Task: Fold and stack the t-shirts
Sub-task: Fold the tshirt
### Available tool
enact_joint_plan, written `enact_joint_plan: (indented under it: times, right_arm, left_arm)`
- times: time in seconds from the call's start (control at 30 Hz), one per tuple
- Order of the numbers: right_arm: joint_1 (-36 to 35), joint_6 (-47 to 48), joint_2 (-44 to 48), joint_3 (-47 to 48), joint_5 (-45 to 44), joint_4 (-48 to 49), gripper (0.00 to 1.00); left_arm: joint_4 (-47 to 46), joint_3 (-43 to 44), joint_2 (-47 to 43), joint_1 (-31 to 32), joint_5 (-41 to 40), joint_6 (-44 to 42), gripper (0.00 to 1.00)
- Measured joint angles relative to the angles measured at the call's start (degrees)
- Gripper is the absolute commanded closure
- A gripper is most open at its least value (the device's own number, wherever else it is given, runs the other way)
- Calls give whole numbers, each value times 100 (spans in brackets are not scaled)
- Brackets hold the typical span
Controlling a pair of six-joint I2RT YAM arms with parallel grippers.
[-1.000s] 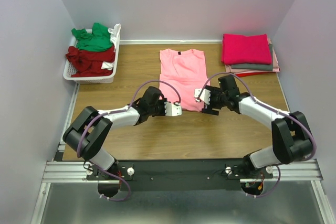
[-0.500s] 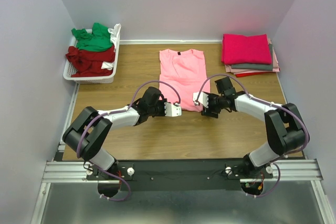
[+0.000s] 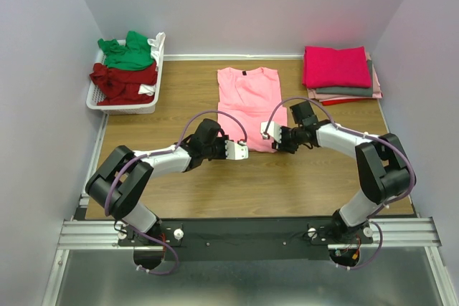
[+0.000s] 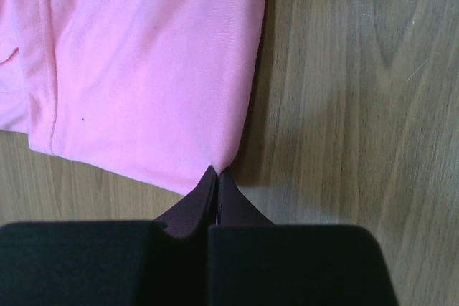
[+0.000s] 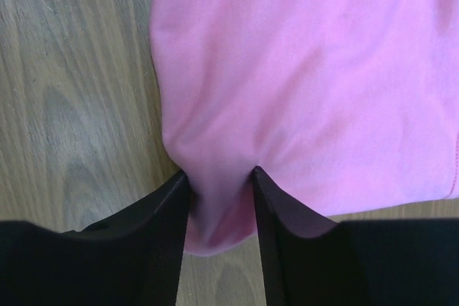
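Observation:
A light pink t-shirt (image 3: 247, 102) lies flat in the middle of the table, folded into a narrow strip with its dark neck label at the far end. My left gripper (image 3: 242, 150) is at its near left corner. In the left wrist view that gripper (image 4: 216, 171) is shut on the tip of the pink cloth (image 4: 143, 69). My right gripper (image 3: 271, 132) is at the near right corner. In the right wrist view its jaws (image 5: 219, 171) stand part open, with a bunched fold of the pink cloth (image 5: 323, 69) between the fingers.
A white basket (image 3: 122, 107) at the far left holds a green t-shirt (image 3: 128, 54) and a dark red one (image 3: 122, 80). At the far right a stack of folded shirts has a magenta one (image 3: 336, 66) over a grey one (image 3: 344, 92). Walls close three sides.
My right gripper has come down onto the shirt's near right corner, and its jaws have narrowed around the cloth. The left arm has not moved.

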State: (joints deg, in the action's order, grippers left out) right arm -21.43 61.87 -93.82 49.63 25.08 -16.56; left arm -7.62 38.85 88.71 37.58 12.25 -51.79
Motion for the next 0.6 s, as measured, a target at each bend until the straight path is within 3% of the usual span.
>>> enact_joint_plan:
  times: [0.1,0.23,0.3,0.6]
  right_arm:
    - [0,11,4,-20,-9,7,56]
    - [0,22,55,-55,-37,63,32]
    - [0,-35,120,-66,-72,48,28]
    - [271,-31,1043,-146,221,-409,25]
  left_arm:
    - [0,-2,0,0,2,0,100]
    - [-2,-11,0,0,4,0,100]
    - [-2,-15,0,0,7,0,100]
    - [-7,-42,0,2,11,4,100]
